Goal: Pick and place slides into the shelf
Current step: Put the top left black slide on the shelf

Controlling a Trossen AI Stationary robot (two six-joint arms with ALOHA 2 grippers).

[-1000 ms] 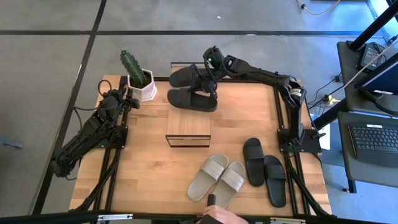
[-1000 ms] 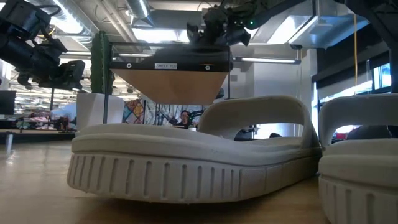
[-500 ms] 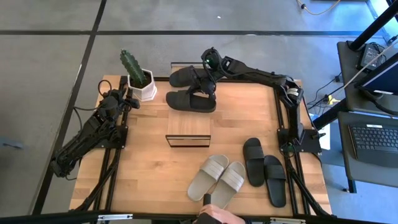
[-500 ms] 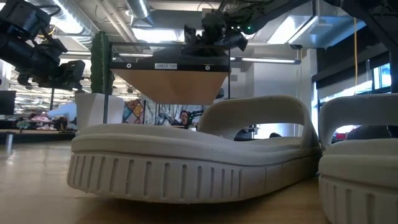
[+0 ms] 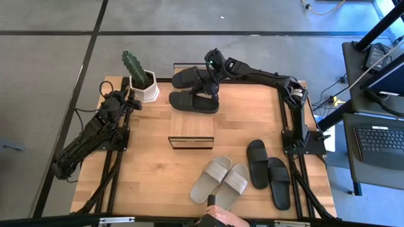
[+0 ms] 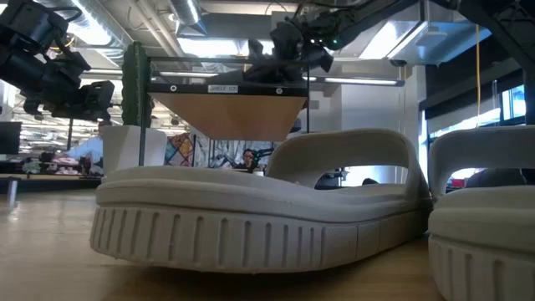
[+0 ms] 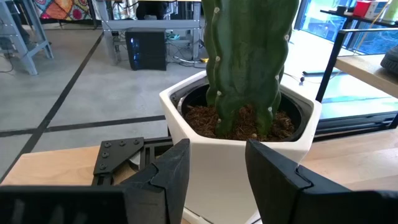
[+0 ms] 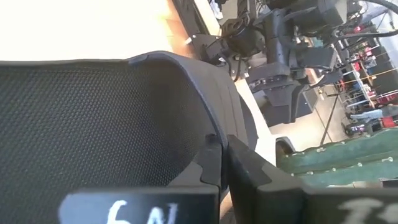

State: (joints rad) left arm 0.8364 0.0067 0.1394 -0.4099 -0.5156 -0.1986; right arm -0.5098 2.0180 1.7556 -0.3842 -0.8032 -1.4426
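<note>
Right gripper (image 5: 211, 84) at the far edge of the table (image 5: 151, 170), fingers (image 8: 214, 163) pinched together on the strap of a black slide (image 5: 194, 101) lying on top of the shelf (image 5: 191, 132). Its mate (image 5: 189, 77) sits right behind it, at the table edge. Shelf stands mid-table, that black pair on its plank top. Grey-beige pair (image 5: 221, 180) near the front, second black pair (image 5: 269, 171) just right of them. Left gripper (image 7: 214, 174) waits at the far left corner, fingers apart, facing the white cactus pot (image 5: 145, 90) just ahead.
</note>
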